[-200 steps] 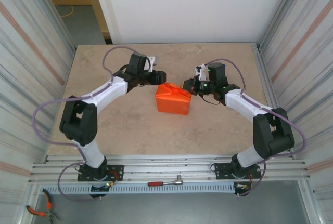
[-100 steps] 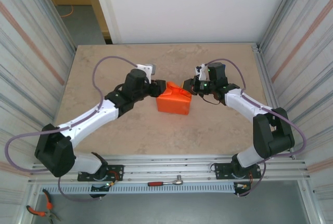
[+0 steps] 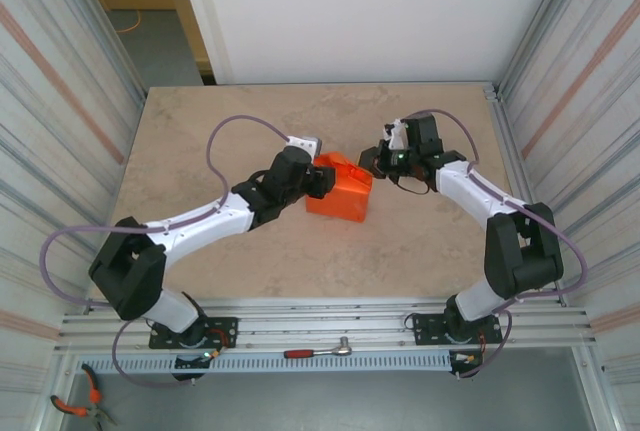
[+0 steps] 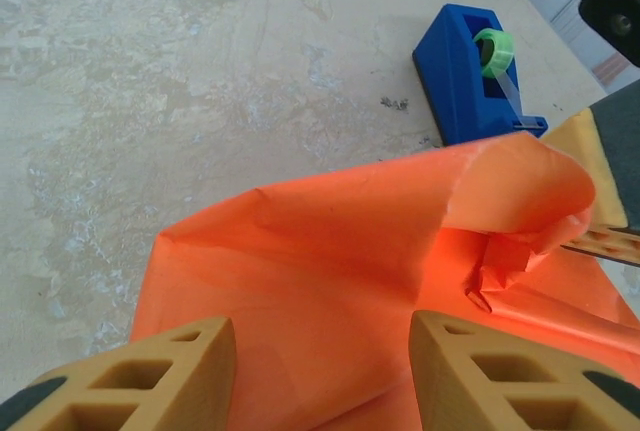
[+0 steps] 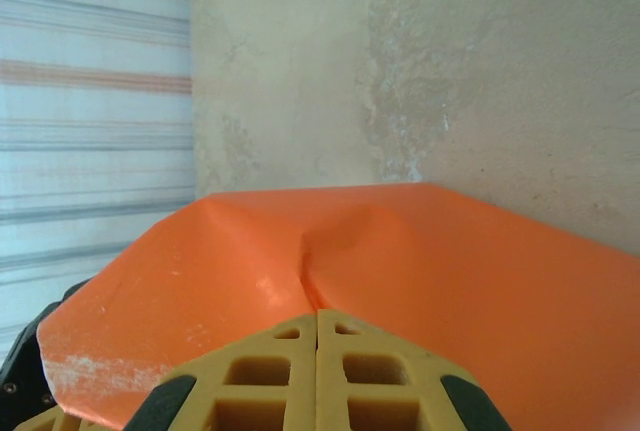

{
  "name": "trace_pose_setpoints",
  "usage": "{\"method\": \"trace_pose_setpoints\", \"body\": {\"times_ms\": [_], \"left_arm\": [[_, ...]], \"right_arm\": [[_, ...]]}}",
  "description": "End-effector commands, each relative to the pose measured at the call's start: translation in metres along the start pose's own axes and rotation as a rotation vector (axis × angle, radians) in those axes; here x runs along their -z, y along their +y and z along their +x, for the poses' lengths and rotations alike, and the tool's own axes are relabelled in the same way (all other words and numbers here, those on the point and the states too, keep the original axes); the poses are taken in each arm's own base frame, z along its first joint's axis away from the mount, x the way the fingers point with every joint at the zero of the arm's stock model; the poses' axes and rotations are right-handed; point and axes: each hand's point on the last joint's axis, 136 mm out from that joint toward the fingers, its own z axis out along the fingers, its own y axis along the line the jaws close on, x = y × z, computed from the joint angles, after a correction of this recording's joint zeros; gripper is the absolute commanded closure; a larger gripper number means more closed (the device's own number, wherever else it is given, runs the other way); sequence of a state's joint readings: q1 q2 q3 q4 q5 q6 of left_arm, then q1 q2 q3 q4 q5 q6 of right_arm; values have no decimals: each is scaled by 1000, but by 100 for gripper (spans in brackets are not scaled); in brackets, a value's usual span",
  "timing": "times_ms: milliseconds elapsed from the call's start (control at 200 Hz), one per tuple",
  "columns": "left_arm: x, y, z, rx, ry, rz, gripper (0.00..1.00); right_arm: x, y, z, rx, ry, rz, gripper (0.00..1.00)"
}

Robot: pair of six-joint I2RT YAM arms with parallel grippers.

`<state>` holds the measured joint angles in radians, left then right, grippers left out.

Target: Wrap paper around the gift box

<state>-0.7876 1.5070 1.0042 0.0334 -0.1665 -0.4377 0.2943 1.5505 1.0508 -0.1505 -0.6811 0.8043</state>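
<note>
Left hand [image 4: 320, 329] half open, fingers straddling orange paper [image 4: 330, 251], gripping nothing. Right hand [image 5: 317, 317] pressed shut, pinching the paper's raised fold. Blue tape dispenser [image 4: 470, 76] on tabletop [image 4: 150, 101] beyond.

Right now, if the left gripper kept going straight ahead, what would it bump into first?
Probably the orange paper, lying right ahead of the left gripper and its open fingers; the blue tape dispenser sits farther beyond.

The left tool [image 3: 318, 179] has swung in against the paper [image 3: 343, 196] just ahead; the right tool [image 3: 372, 158] has drawn slightly back from it.
</note>
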Motion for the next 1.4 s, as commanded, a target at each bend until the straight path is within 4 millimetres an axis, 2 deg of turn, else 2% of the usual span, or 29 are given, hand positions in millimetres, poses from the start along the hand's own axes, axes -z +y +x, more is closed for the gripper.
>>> {"method": "trace_pose_setpoints", "body": {"times_ms": [0, 150, 286, 431, 466, 621, 887, 1092, 1253, 1393], "left_arm": [[-7, 10, 16, -18, 41, -52, 50], [-11, 12, 23, -18, 59, -56, 50], [-13, 12, 28, -17, 71, -56, 51], [-14, 10, 32, -19, 81, -49, 51], [-15, 10, 32, -19, 82, -49, 52], [-15, 10, 34, -19, 84, -45, 52], [-12, 9, 32, -17, 80, -44, 52], [-10, 7, 25, 3, 69, -40, 53], [-6, 3, 9, 55, 84, -38, 52], [-4, -5, -2, 80, 77, -14, 50]], "right_arm": [[8, 3, -9, -40, -6, 2, 94], [25, 12, -21, -24, -57, -21, 88], [41, 10, -24, -19, -102, -12, 87], [50, 13, -19, 2, -124, -15, 100], [51, 13, -18, 4, -126, -16, 100], [39, 16, -10, 16, -94, -21, 100], [5, 27, 0, 62, -25, -26, 100], [-16, 12, 19, 55, 48, 6, 100], [-17, -1, 34, 54, 73, 31, 100], [-16, -10, 39, 57, 75, 52, 100]]}}
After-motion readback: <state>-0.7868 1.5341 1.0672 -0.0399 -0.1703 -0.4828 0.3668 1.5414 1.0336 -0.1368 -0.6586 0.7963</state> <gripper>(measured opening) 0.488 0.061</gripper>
